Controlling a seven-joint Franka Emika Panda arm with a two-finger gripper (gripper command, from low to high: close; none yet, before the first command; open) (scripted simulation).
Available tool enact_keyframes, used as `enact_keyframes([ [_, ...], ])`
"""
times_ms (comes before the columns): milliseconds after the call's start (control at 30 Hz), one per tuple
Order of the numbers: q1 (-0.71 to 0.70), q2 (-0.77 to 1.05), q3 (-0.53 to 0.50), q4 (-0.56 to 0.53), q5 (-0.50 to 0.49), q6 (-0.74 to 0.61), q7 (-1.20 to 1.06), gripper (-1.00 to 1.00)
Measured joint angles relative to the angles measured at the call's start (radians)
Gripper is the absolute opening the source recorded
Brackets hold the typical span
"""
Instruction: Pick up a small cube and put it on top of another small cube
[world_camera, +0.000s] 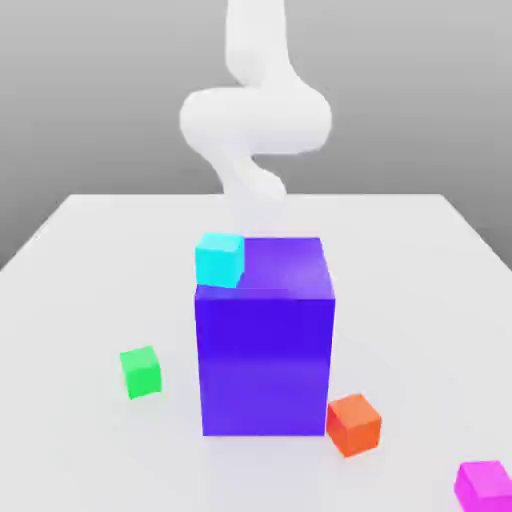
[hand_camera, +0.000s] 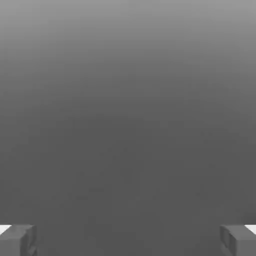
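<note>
My gripper (hand_camera: 128, 240) spread wide, empty. Step: approach not begun. Magenta cube (world_camera: 484, 484) at five o'clock of blue block (world_camera: 265, 360); next, descend over it.

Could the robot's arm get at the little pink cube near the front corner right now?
Probably yes: the pink cube sits alone on the table, apart from the orange cube, and the gripper is open, holding nothing.
</note>
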Motion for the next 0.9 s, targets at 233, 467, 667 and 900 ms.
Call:
enact_keyframes([
  [233,-0.042,0.258,0.136,0.021,-0.087,0.054,0.141,0.00],
  [467,-0.049,0.513,0.240,0.042,-0.197,0.104,0.296,0.00],
  [667,0.001,0.731,0.281,0.060,-0.282,0.147,0.423,0.00],
  [900,0.070,0.968,0.296,0.077,-0.314,0.211,0.525,0.00],
])
